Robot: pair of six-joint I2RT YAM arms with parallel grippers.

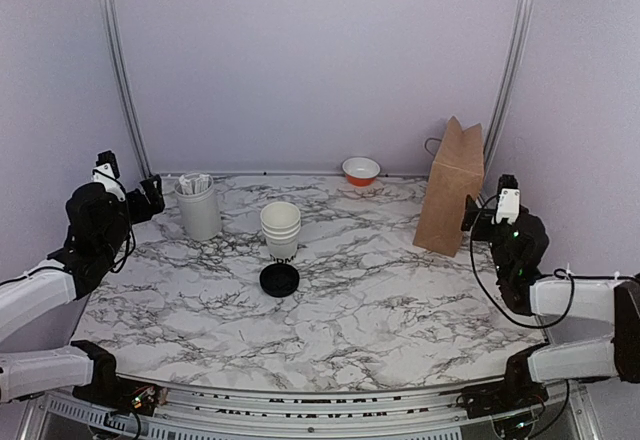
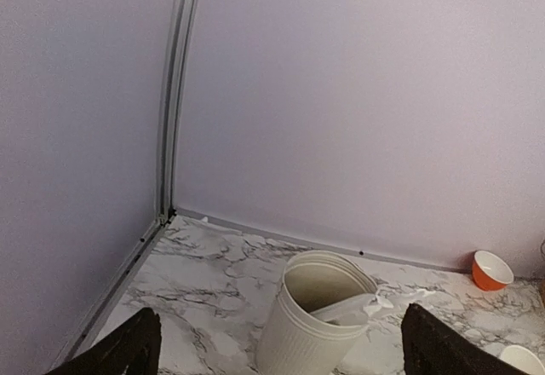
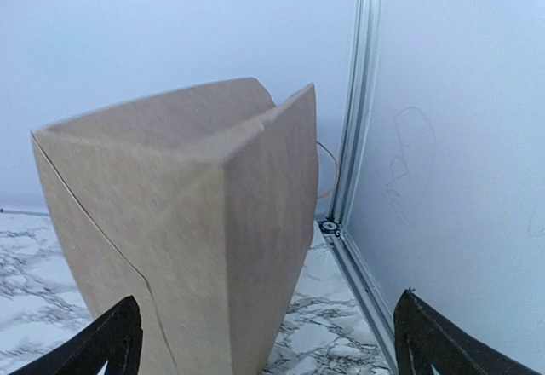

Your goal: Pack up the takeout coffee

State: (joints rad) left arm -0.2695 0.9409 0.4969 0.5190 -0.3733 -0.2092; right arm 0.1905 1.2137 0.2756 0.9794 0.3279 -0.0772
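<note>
A black round lid (image 1: 279, 279) lies flat on the marble table (image 1: 400, 300), just in front of a stack of nested white cups (image 1: 281, 226) with dark lettering at its foot. No single takeout coffee cup shows apart from that stack. My left gripper (image 1: 150, 194) hangs open at the far left, facing a white ribbed holder (image 2: 319, 315), with nothing between its fingers. My right gripper (image 1: 479, 216) is open at the right, close to a brown paper bag (image 3: 170, 239), and holds nothing. In the wrist views only the fingertips of the left gripper (image 2: 281, 345) and the right gripper (image 3: 268, 332) show.
The white holder (image 1: 198, 210) with packets stands at the back left. A small orange bowl (image 1: 361, 171) sits at the back wall. The upright paper bag (image 1: 450, 188) stands at the back right, near a metal frame post (image 3: 362, 94). Lilac walls close in three sides.
</note>
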